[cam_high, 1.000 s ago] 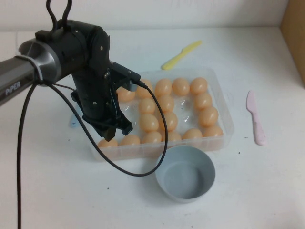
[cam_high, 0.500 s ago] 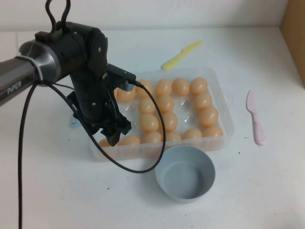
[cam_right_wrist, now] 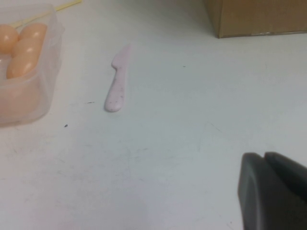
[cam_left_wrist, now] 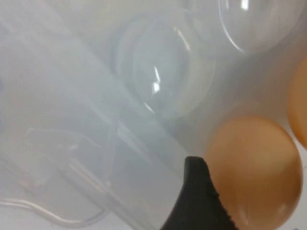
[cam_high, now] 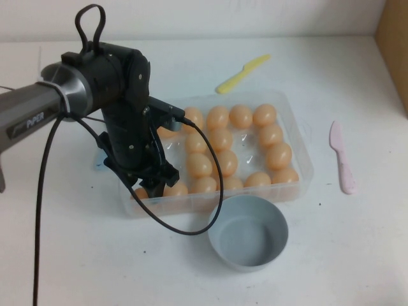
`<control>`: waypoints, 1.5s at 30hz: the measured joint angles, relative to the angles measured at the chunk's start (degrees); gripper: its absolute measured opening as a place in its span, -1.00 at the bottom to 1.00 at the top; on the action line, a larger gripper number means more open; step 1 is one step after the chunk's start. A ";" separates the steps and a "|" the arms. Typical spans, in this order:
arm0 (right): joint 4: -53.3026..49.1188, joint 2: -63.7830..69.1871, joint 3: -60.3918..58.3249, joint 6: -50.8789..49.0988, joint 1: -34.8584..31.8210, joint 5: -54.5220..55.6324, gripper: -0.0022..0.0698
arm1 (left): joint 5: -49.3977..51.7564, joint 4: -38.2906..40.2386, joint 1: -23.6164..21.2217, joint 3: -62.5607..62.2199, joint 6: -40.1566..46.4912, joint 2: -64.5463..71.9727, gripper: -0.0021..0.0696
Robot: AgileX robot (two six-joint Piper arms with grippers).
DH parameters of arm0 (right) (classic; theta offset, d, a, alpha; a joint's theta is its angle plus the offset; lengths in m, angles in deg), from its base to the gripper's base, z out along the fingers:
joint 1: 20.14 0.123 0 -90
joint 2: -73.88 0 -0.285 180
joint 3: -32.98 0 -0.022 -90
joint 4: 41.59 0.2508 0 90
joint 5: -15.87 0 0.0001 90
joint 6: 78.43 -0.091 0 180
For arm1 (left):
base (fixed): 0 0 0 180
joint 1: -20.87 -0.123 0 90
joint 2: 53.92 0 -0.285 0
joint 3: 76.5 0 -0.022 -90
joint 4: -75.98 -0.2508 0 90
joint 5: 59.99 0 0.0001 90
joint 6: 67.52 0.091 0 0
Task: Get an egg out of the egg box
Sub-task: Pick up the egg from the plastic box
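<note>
- One left gripper (cam_high: 152, 189) lowered into egg box (cam_high: 299, 150), near-left corner; finger (cam_left_wrist: 196, 201) touching egg (cam_left_wrist: 254, 167); jaws open.
- Right gripper (cam_right_wrist: 273, 191) above bare table (cam_right_wrist: 182, 120), fingers pressed together.

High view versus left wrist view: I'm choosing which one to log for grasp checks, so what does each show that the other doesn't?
Only the high view shows the whole egg box with its rows of eggs, the grey-blue bowl, the yellow knife, the pink knife, and the left gripper down in the box's near-left corner. The right gripper appears in neither, only in its own wrist view, over bare table. Only the left wrist view shows a dark fingertip against one egg beside empty clear dimples. Both show the box and that corner egg.
</note>
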 joint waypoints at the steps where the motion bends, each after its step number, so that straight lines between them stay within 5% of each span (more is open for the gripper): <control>1: 0.00 0.00 0.00 0.00 0.00 0.00 -0.99 | 0.00 0.12 0.00 0.00 0.00 0.30 0.26; 19: 0.00 0.00 0.00 0.00 0.00 0.00 -0.99 | -0.48 1.34 0.00 0.00 -0.25 3.25 0.26; 26: 0.00 0.00 0.00 0.00 0.00 0.00 -0.99 | -0.27 1.34 0.00 0.00 0.10 3.43 0.00; 45: 0.00 0.00 0.00 0.00 0.00 0.00 -0.99 | 0.10 -0.42 1.53 0.00 0.44 -5.88 0.00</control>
